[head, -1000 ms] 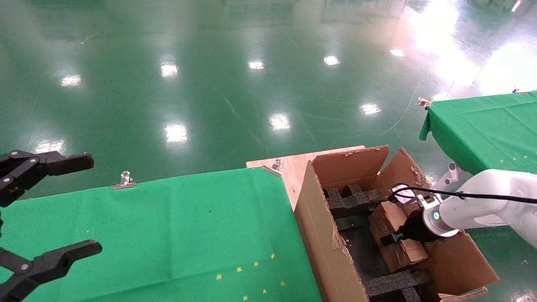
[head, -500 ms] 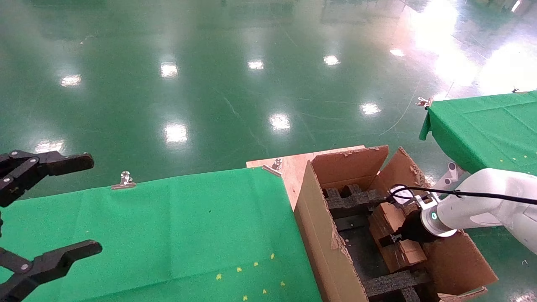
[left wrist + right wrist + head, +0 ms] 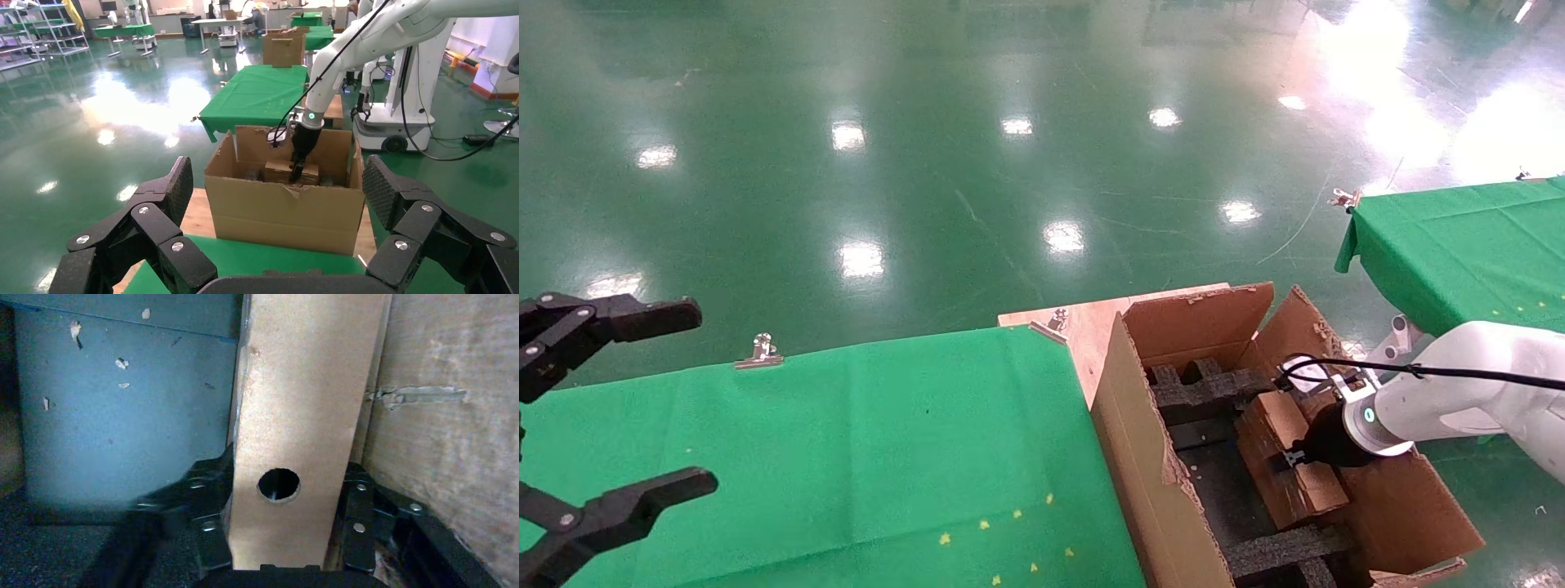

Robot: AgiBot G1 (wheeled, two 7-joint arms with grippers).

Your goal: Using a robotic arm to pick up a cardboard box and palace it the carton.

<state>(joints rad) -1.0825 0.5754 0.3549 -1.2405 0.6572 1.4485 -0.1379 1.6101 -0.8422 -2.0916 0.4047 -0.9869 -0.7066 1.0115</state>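
The robotic arm (image 3: 1459, 400), white with a black gripper, reaches down into the carton (image 3: 1140, 457) from the right. Its right gripper (image 3: 1289, 462) is opening around the cardboard box (image 3: 1271, 420), which lies tilted against the carton's right wall. In the right wrist view the fingers (image 3: 211, 484) are opening on both sides of the cardboard box (image 3: 300, 404), whose narrow side shows a round hole. From the left wrist view, the carton (image 3: 287, 211) stands ahead with the right gripper (image 3: 297, 168) inside. My left gripper (image 3: 658, 404) hangs open over the table's left end, holding nothing.
Black foam blocks (image 3: 1205, 384) line the carton's floor. The carton sits on a wooden board (image 3: 1091, 322) beside the green-clothed table (image 3: 846, 433), with a metal clip (image 3: 762, 351) on the table's far edge. A second green table (image 3: 1459, 245) stands far right on the glossy green floor.
The right gripper has stayed in place inside the carton with the cardboard box between its fingers. The left gripper has not moved.
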